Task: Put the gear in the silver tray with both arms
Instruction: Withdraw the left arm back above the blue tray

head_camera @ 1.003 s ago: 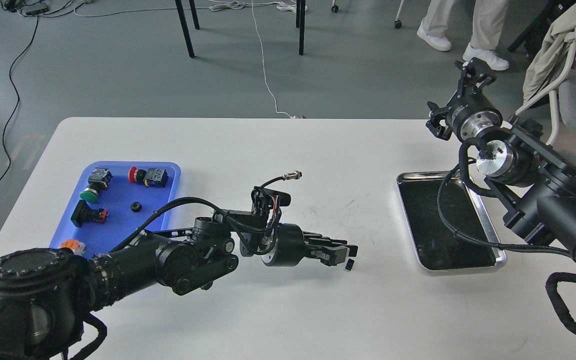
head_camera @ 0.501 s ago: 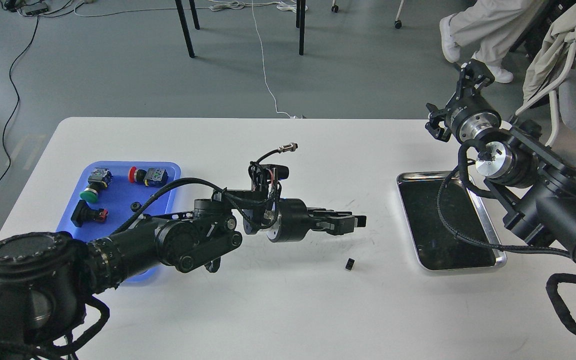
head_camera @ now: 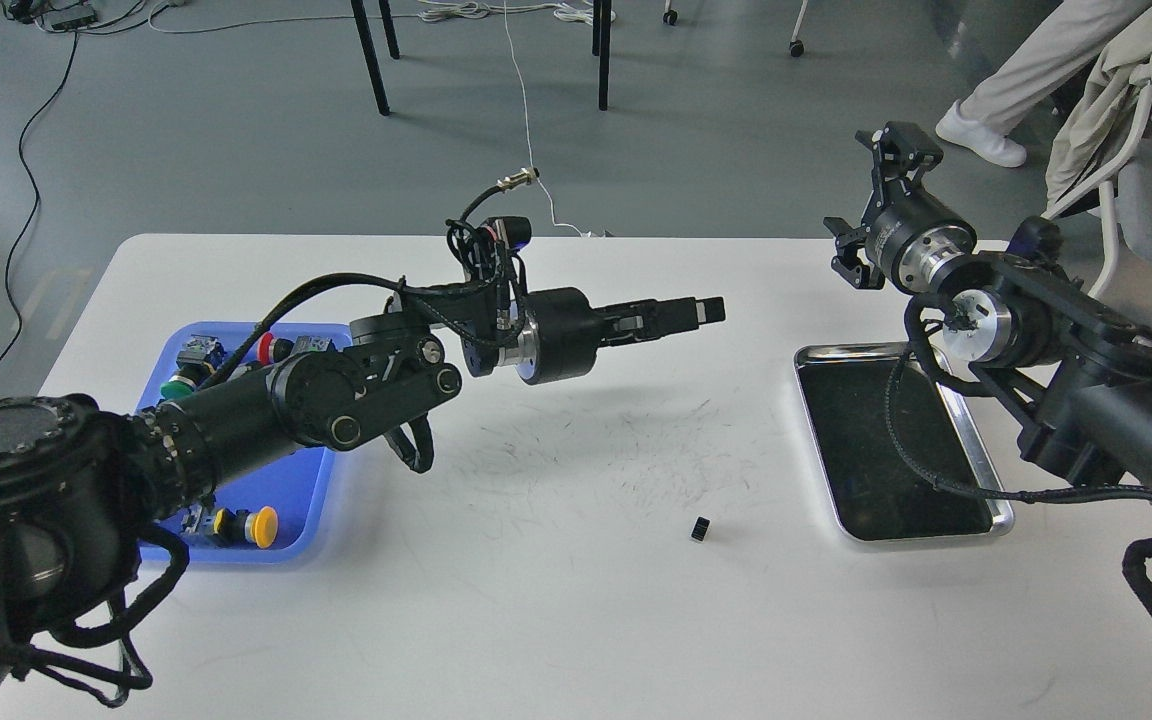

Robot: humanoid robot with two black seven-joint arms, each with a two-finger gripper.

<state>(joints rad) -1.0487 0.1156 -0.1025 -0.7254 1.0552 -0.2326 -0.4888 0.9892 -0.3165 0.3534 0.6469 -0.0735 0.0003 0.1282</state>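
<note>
The gear (head_camera: pixel 700 529) is a small black piece lying alone on the white table, left of the silver tray (head_camera: pixel 921 536). The tray's dark mirror bottom holds nothing. My left gripper (head_camera: pixel 714 311) is raised well above the table and points right, nearly level, with its jaws slightly apart and nothing between them. My right gripper (head_camera: pixel 898 142) is held high beyond the table's far right edge, behind the tray and pointing away. Its fingers are spread wide open.
A blue plastic tray (head_camera: pixel 291 485) with several push buttons and switches sits at the left, partly behind my left arm. My right arm and its cable hang over the silver tray's right rim. A person's legs and chair legs stand beyond the table.
My left gripper let go of the gear on the table, then rose and drew back up and away. My right gripper swung a little left. The person behind walked right.
</note>
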